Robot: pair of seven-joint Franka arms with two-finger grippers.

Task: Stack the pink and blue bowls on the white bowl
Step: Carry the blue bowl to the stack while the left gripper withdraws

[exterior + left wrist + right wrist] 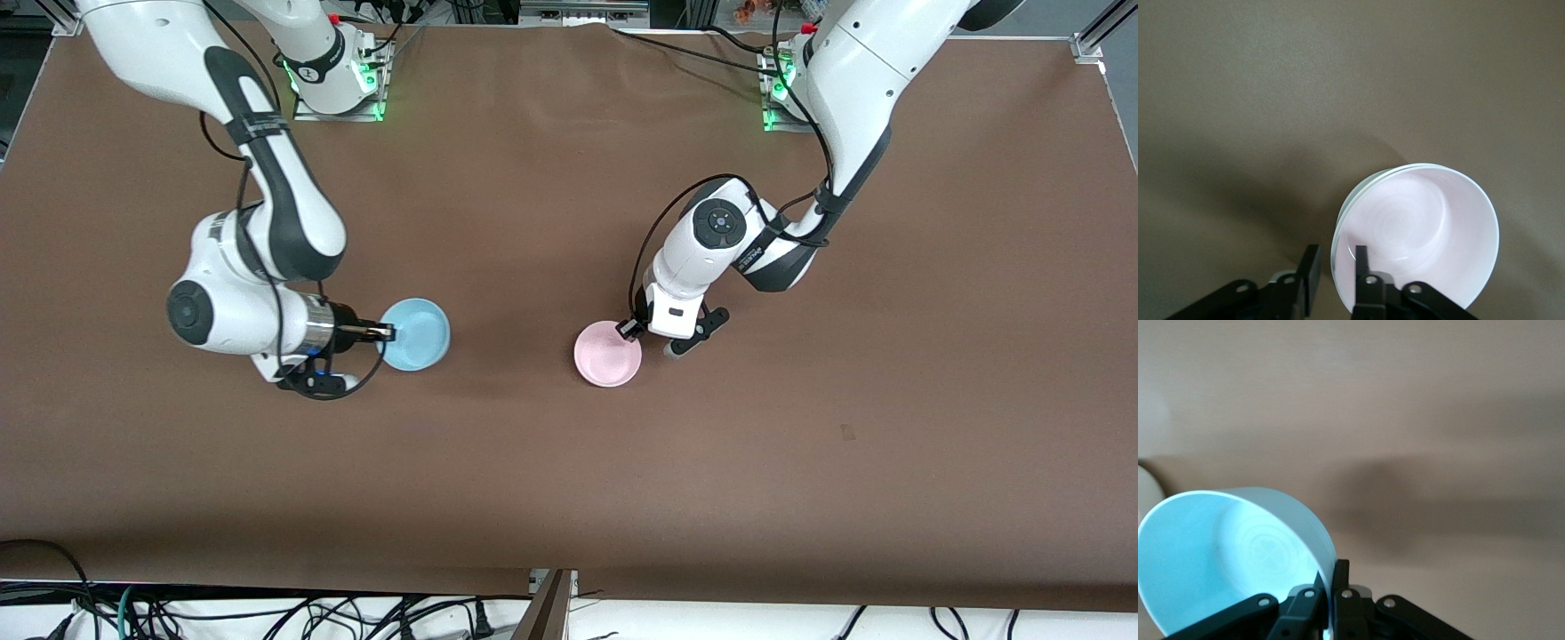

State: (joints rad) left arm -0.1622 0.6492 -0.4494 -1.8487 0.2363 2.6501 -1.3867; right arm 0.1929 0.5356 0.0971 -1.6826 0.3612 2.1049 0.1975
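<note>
The pale pink bowl [608, 354] sits on the brown table near the middle. In the left wrist view it [1418, 227] is nested inside the white bowl [1342, 220], of which only a thin outer rim shows. My left gripper [633, 331] is open at that stack's rim [1336, 273], one finger inside the pink bowl and one outside, with a gap to the rim. My right gripper [388, 332] is shut on the rim of the sky blue bowl [415, 333] and holds it tilted well above the table toward the right arm's end. It shows the same way in the right wrist view [1331, 577], pinching the bowl's wall [1225, 553].
The brown cloth [569, 480] covers the whole table. The two arm bases [338, 80] [782, 89] stand at the edge farthest from the front camera. Cables [267, 613] lie below the table's near edge. A small dark mark [847, 433] is on the cloth.
</note>
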